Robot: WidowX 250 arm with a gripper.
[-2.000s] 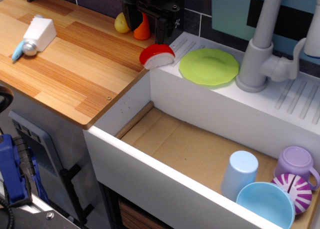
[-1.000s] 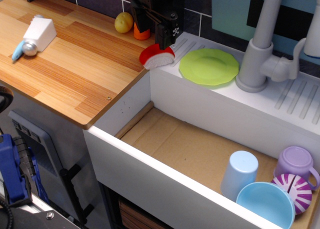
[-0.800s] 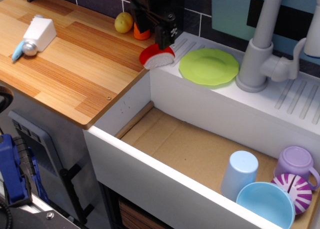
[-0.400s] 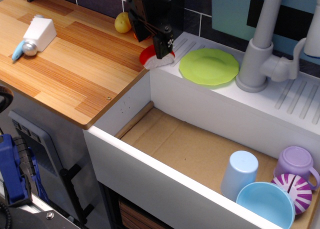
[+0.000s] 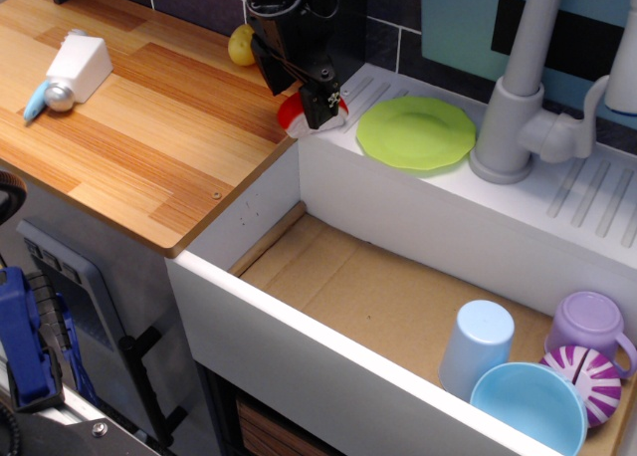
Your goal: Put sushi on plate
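- Nearest, in the sink's right corner, a light-blue bowl [image 5: 528, 406] sits beside a purple-and-white striped ball [image 5: 589, 380], an upturned pale-blue cup [image 5: 477, 347] and a lilac cup [image 5: 587, 323].
- The sink [image 5: 239, 307] is white-walled with a brown cardboard-like floor.
- To the left lies the wooden surface [image 5: 149, 137]; on it a white block with a blue-handled tool [image 5: 68, 73] rests near the far left corner.
- On the white ledge behind the sink, the lime-green plate [image 5: 416, 131] lies flat, just left of the grey tap [image 5: 523, 88].
- The sushi [image 5: 299, 117] sits at the surface's edge, just left of the plate and apart from it, mostly hidden by the gripper [image 5: 317, 98].
- The black jaws are down over the sushi; how wide they stand, I cannot tell.
- Farther back, a yellow fruit [image 5: 240, 45] rests by the dark tiled wall.
- No writing or brand can be read anywhere.
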